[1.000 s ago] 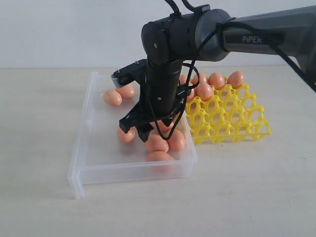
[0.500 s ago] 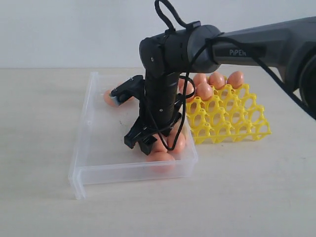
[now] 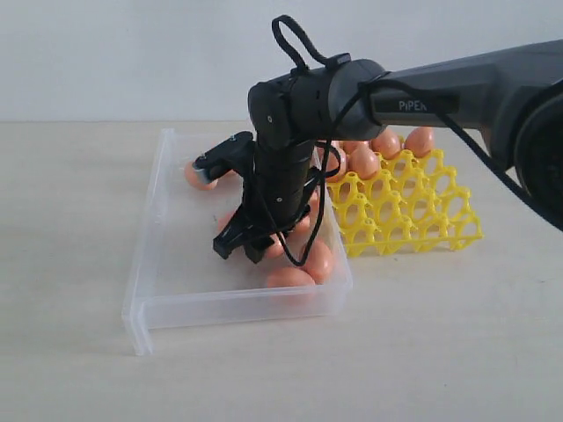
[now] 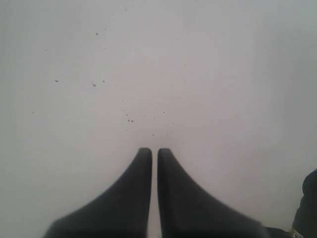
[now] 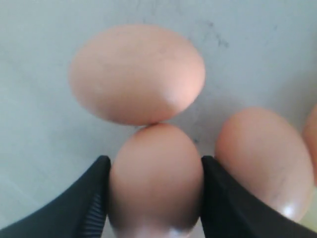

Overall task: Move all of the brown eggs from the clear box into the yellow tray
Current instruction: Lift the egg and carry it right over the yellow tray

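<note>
Step in hand: pickup inside clear box (image 3: 154, 264).
Right gripper (image 5: 154, 198): jaws pressed on one brown egg (image 5: 156, 173), low in the box, touching neighbouring egg (image 5: 136, 74).
Left gripper (image 4: 154, 158): jaws closed, empty.
Next, likely: clean vertical lift, then a free cup in yellow tray (image 3: 440, 229) beside the box.

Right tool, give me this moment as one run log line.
right tool: shut on brown egg | place: inside clear box | left tool: shut, empty | yellow tray: partly filled

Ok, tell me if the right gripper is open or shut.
Shut on an egg: both fingers press against its sides in the wrist view.
</note>
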Robot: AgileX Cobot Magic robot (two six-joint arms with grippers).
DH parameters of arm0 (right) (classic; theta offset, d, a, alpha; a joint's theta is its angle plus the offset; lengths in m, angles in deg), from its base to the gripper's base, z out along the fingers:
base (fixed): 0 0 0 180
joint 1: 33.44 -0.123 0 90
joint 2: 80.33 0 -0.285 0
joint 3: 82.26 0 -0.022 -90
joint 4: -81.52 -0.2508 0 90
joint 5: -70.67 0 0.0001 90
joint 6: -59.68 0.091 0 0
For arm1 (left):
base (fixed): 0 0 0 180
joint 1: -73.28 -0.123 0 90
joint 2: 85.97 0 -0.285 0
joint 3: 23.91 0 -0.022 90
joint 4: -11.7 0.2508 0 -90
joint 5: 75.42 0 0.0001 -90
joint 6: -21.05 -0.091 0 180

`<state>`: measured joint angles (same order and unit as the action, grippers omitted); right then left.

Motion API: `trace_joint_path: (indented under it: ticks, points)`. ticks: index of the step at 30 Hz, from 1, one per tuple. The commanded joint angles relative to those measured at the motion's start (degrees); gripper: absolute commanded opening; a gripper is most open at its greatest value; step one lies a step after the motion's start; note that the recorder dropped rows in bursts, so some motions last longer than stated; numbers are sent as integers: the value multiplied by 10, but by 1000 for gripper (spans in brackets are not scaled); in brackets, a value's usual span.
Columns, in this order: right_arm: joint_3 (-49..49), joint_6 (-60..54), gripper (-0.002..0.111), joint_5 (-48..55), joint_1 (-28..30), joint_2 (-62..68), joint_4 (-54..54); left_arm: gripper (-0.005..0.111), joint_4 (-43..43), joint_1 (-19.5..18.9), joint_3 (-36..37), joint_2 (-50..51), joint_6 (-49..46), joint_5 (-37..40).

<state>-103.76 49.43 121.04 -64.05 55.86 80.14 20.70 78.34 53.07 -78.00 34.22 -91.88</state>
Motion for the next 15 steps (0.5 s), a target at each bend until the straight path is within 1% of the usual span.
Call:
trace_joint_path:
  ticks: [1, 5, 8, 11, 12, 14, 15]
  points:
    - [19, -2, 0, -117, 3, -36, -19, 4, -4, 2, 2, -2, 2, 4]
    - [111, -58, 0, -285, 3, -80, -76, 4, -4, 2, 2, -2, 2, 4]
    - [217, -92, 0, -474, 3, -119, -95, 4, -4, 2, 2, -2, 2, 4]
    - [347, -89, 0, -695, 3, -159, -94, 4, -4, 2, 2, -2, 2, 4]
    - [392, -68, 0, -806, 3, -171, -75, 4, -4, 2, 2, -2, 2, 4]
    - [474, -21, 0, -966, 8, -188, -25, 4, -4, 2, 2, -2, 2, 4]
    - [523, 23, 0, -1088, 14, -194, 17, 4, -4, 2, 2, -2, 2, 4]
